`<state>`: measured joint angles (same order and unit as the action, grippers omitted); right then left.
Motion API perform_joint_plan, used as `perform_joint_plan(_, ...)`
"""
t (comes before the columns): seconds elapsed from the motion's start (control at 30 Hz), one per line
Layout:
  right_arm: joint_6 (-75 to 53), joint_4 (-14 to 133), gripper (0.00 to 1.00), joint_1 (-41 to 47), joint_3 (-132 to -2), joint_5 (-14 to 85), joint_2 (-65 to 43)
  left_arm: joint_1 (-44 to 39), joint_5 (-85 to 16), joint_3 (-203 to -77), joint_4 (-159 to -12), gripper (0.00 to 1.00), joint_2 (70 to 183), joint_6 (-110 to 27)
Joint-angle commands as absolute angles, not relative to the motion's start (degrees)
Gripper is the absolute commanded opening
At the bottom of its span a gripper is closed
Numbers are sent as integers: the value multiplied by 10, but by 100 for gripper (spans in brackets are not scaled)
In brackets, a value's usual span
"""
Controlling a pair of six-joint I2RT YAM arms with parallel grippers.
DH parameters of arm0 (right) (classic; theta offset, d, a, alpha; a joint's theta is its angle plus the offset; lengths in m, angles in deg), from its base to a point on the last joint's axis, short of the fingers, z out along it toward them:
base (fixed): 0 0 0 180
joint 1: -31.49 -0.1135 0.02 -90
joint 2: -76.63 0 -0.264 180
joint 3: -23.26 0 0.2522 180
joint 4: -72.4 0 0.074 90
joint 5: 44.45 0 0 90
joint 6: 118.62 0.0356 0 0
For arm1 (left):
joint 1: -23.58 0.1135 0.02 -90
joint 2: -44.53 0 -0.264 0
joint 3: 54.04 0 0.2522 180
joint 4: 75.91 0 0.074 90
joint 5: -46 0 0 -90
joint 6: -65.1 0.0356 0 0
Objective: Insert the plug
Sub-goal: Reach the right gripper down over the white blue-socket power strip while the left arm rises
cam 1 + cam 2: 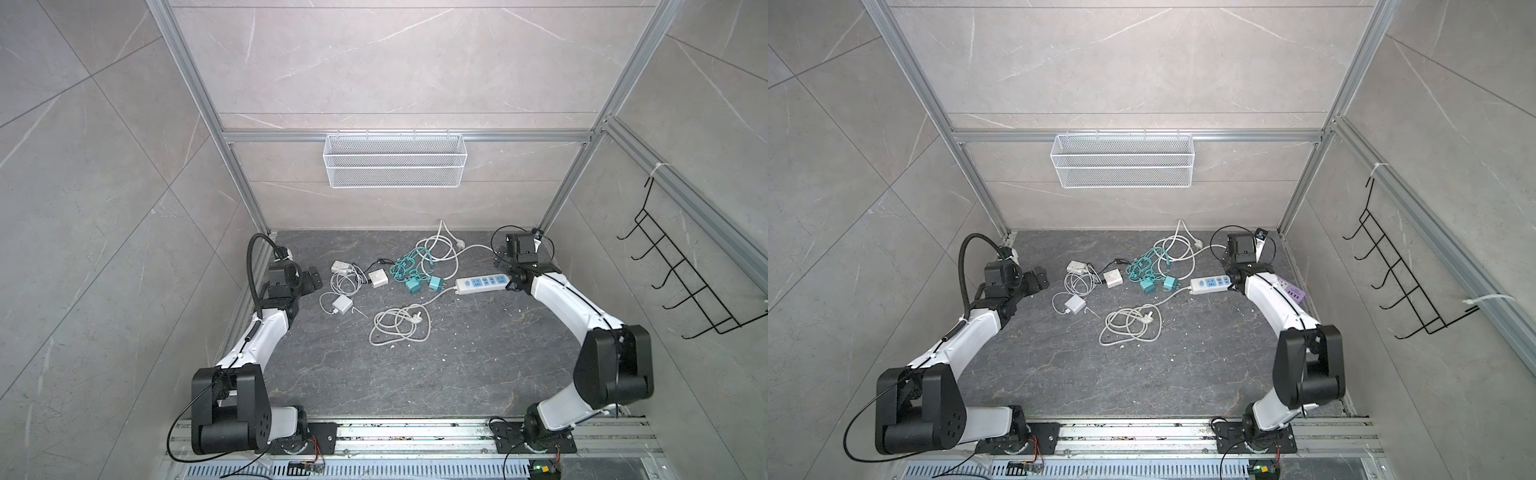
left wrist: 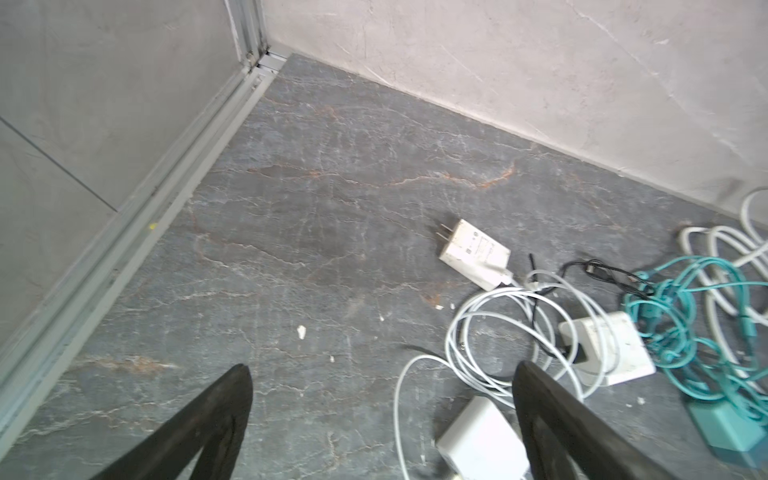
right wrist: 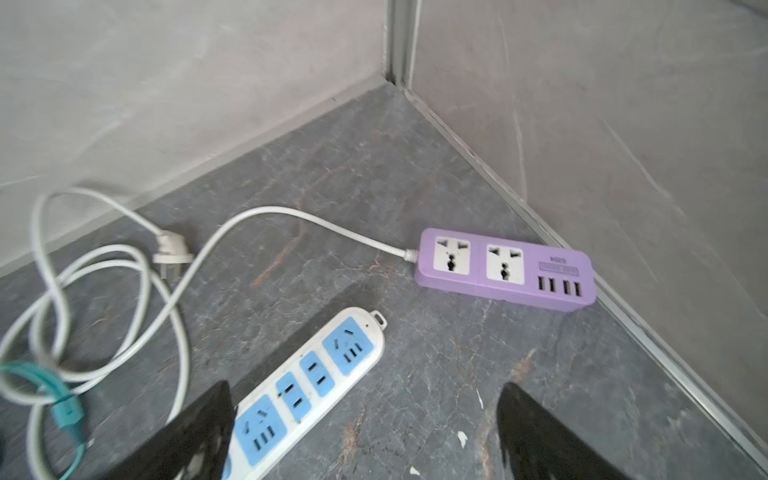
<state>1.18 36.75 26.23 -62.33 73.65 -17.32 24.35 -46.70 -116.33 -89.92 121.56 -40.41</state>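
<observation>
Left gripper [image 2: 382, 372] hangs wide open and empty near the white two-pin charger [image 2: 473, 254], which lies loose on the stone tabletop [image 2: 332, 199] and is likely our plug. Teal chargers [image 1: 436, 284] sit tangled mid-table. Right gripper [image 3: 368, 388], spread and empty, hovers over the blue-socket power strip [image 3: 307, 382], probably to steady it.

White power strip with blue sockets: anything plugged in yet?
Empty: the white power strip shows bare slots in every blue socket visible in the right wrist view.

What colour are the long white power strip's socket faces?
Blue socket faces, clearest in the right wrist view.
</observation>
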Motion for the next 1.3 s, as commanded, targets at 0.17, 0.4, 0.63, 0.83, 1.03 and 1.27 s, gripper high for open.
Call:
perform_joint_plan(0.17,112,240,92,303,-688,674,-280,215,-466,-1184,-953,100,1229,-417)
perform_joint_plan(0.4,139,272,91,308,-691,651,-302,189,-502,-1196,-969,100,1233,-446)
perform_joint_plan(0.63,152,275,89,318,-713,612,-331,150,-534,-1207,-969,100,1245,-448)
perform_joint_plan(0.83,158,297,89,324,-725,587,-352,139,-533,-1224,-979,100,1259,-450)
perform_joint_plan(1.03,161,278,86,324,-777,552,-401,136,-556,-1235,-995,100,1266,-466)
perform_joint_plan(1.27,155,269,84,320,-793,541,-414,136,-589,-1227,-1006,100,1244,-482)
